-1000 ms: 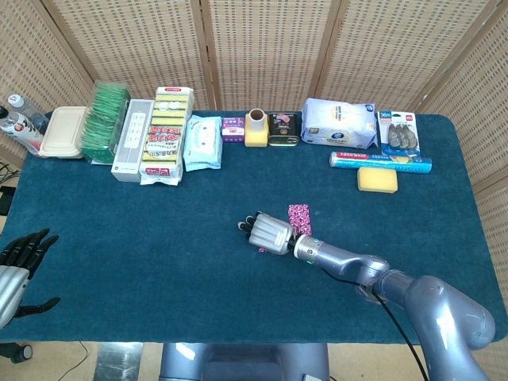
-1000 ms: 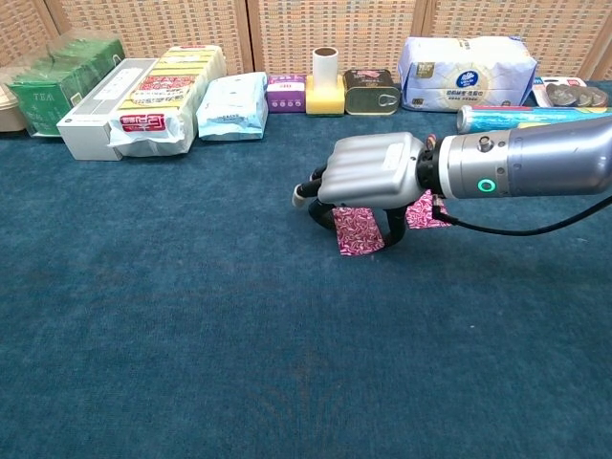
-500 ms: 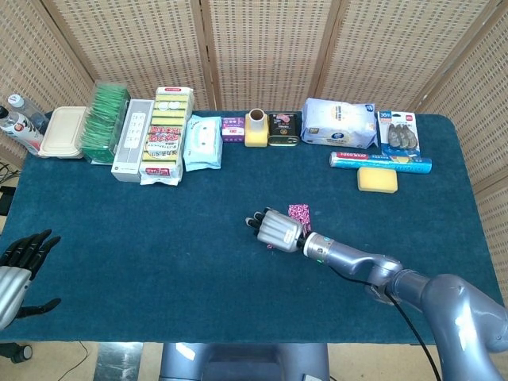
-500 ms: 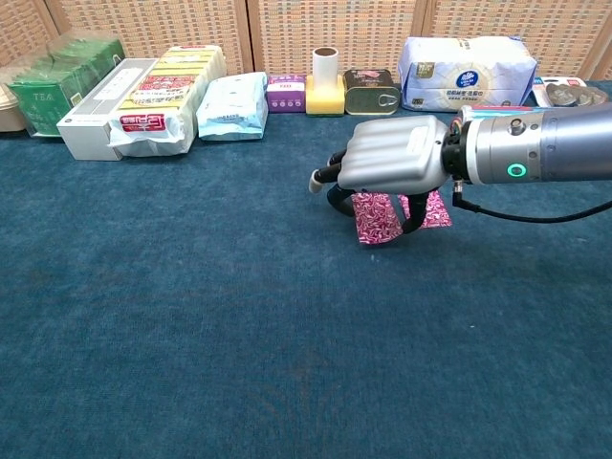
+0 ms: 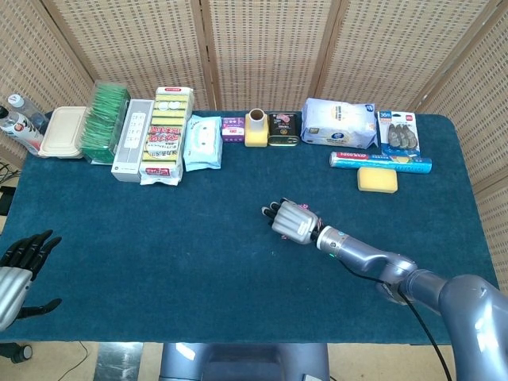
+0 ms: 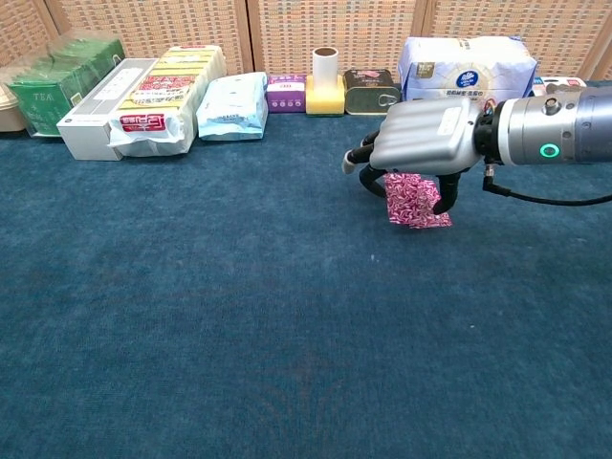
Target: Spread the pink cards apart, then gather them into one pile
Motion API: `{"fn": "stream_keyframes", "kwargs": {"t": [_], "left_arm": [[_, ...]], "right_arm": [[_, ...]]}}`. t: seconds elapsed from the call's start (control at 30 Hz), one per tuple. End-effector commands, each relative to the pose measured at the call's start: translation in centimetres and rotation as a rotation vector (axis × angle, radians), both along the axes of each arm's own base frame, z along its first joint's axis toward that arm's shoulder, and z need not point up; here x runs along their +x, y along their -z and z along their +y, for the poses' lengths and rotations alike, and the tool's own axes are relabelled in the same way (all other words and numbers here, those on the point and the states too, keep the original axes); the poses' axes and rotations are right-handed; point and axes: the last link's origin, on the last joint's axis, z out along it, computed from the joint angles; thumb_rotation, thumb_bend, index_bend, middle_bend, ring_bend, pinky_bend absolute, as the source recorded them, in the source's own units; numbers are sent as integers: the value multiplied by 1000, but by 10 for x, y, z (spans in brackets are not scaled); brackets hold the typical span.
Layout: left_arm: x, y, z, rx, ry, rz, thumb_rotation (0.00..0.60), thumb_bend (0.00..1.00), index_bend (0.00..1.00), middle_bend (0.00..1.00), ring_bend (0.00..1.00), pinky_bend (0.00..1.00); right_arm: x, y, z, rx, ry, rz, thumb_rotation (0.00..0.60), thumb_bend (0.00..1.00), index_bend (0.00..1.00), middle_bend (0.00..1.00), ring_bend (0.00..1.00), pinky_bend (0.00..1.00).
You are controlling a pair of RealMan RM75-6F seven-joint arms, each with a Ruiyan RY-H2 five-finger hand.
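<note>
Here the pink cards (image 6: pixel 413 200) sit under the right hand (image 6: pixel 421 143), near the middle of the blue table (image 6: pixel 191 316), a little toward the far row of goods. In the chest view 1 patterned card hangs tilted from the curled fingers (image 6: pixel 368 182), its lower edge at or just above the cloth; whether it overlaps a second card on the table behind it cannot be made out. In the head view the right hand (image 5: pixel 294 221) covers the cards almost wholly. The fingers are drawn in and clamped on the card, the palm facing down, which suits carrying a thin flat thing: pinched at the top, it is kept from catching on the nap. Judging by that hold, the step in hand is the gathering, bringing this card to the others.

The left hand (image 5: pixel 20 266) rests at the near left edge of the table, fingers apart and empty, well away from the work.

Along the far edge stand a yellow sponge (image 5: pixel 376 179), a blue foil roll (image 5: pixel 381 160), a tissue pack (image 6: pixel 467 59) and a tin (image 6: pixel 371 92), all well clear of the cards.
</note>
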Motion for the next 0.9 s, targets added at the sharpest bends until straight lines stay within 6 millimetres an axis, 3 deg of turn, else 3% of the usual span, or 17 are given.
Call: {"fn": "stream_keyframes", "kwargs": {"t": [0.03, 0.5, 0.9], "left_arm": [[0, 1, 0, -1, -1, 2, 600, 79, 0, 0, 0, 60], [1, 6, 2, -11, -10, 12, 600, 80, 0, 0, 0, 60], [1, 5, 2, -8, -12, 9, 600, 80, 0, 0, 0, 61]], "right_arm": [[-5, -1, -2, -9, 20, 6, 600, 165, 487, 174, 263, 468], [-27, 2, -7, -16, 71, 35, 600, 165, 485, 174, 263, 475], [-26, 12, -7, -9, 40, 52, 600, 166, 473, 174, 264, 480]]}}
